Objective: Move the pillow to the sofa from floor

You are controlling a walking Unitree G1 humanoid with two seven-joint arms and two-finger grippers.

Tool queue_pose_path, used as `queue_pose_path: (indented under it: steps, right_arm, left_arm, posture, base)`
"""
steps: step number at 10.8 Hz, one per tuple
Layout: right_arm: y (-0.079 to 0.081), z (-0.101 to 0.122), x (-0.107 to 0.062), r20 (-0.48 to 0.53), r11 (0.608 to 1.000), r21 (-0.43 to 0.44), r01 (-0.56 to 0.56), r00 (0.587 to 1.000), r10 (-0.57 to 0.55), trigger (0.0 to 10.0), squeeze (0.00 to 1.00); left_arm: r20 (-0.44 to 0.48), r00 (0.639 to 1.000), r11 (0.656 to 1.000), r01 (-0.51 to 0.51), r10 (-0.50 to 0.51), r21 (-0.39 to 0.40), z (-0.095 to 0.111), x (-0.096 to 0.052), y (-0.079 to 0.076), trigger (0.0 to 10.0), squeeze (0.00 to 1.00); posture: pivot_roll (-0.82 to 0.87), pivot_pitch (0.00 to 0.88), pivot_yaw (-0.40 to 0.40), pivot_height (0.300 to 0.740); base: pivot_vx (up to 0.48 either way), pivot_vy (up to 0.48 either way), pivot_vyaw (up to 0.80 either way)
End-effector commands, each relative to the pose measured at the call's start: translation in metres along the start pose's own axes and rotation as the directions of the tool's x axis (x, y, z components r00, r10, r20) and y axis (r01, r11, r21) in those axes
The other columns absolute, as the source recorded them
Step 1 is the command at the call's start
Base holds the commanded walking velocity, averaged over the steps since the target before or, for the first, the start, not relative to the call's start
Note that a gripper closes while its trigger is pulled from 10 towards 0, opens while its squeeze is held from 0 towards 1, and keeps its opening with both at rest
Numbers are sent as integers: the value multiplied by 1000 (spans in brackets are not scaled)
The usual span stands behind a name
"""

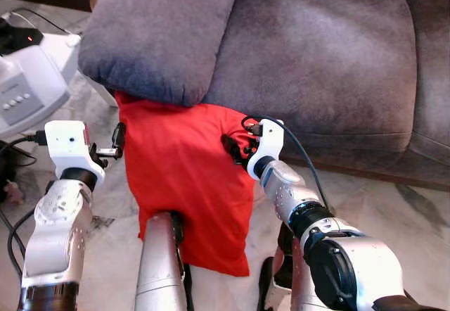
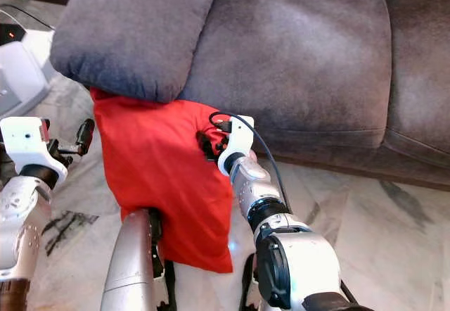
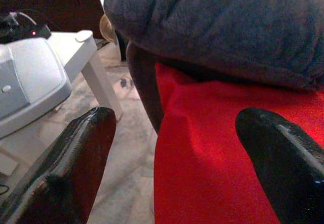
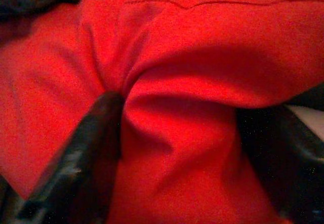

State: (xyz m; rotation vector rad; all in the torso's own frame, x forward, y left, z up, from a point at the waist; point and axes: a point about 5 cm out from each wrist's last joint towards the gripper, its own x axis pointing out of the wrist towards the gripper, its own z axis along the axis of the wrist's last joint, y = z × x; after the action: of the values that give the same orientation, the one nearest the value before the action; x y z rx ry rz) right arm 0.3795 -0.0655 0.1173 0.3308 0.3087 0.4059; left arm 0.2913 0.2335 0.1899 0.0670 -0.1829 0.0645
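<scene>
Upright against the front of the sofa (image 1: 330,58), the red pillow (image 1: 183,177) is stood with its long axis running from the floor (image 1: 394,219) up toward the seat; its lower corner is rested on the marble tiles and its upper edge is tucked beneath the overhanging grey cushion (image 1: 158,33). The pillow's right upper edge is straddled by the right gripper (image 4: 177,148), whose two black fingers are still wide open around a bunched fold of red cloth, as is seen in the right wrist view where fabric is seen between them. The left gripper (image 1: 112,146) is held just beside the pillow's left edge, its fingers (image 3: 66,168) spread wide apart with the edge of the red cloth in view between them; whether a fingertip touches the cloth cannot be told. A white appliance (image 1: 28,79) on a small white table (image 3: 88,57) is placed to the left, near the left arm, so room on that side is narrowed. Bare tiles are seen to the right of the pillow, along the sofa's base, and the broad seat surface above is shown uncovered beyond the cushion.
</scene>
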Motion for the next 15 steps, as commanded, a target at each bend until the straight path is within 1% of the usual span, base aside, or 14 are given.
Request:
queue_pose_path:
  steps: [1,5,8,10,12,14,15]
  right_arm:
    - [1,-25,-3,-95,1000,9,-5,995,6,0,0]
    - [2,-18,-2,-71,1000,9,-10,997,11,0,0]
    - [0,-6,-1,-26,1000,7,-13,1000,14,0,0]
    - [-3,8,-1,36,999,-50,-7,999,9,0,0]
    - [-8,27,-4,139,992,-124,-6,990,24,0,0]
    - [-9,46,-7,240,992,-127,-12,970,43,0,0]
    - [-9,58,-10,307,992,-129,-6,950,45,4941,0]
  left_arm:
    - [-27,1000,1000,-16,16,-7,-4,-5,2,10000,0]
    - [-30,999,1000,-18,17,-12,-5,-3,2,10000,0]
    - [-21,1000,1000,-13,13,-18,-5,4,-2,10000,0]
    - [-14,1000,1000,-11,11,-26,-5,8,-4,10000,0]
    - [-7,1000,999,-7,7,-37,-7,11,-9,10000,0]
    - [0,1000,999,-5,5,-50,-9,13,-12,10000,0]
    - [8,1000,998,-4,5,-58,-10,15,-14,10000,0]
  posture:
    - [346,428,15,548]
    - [340,421,16,548]
    - [328,400,15,548]
    - [307,383,14,548]
    - [285,364,14,548]
    - [262,342,12,548]
    - [254,332,10,548]
  base:
    - [0,0,0]
    - [0,0,0]
    - [0,0,0]
    - [0,0,0]
    - [0,0,0]
    - [0,0,0]
    - [0,0,0]
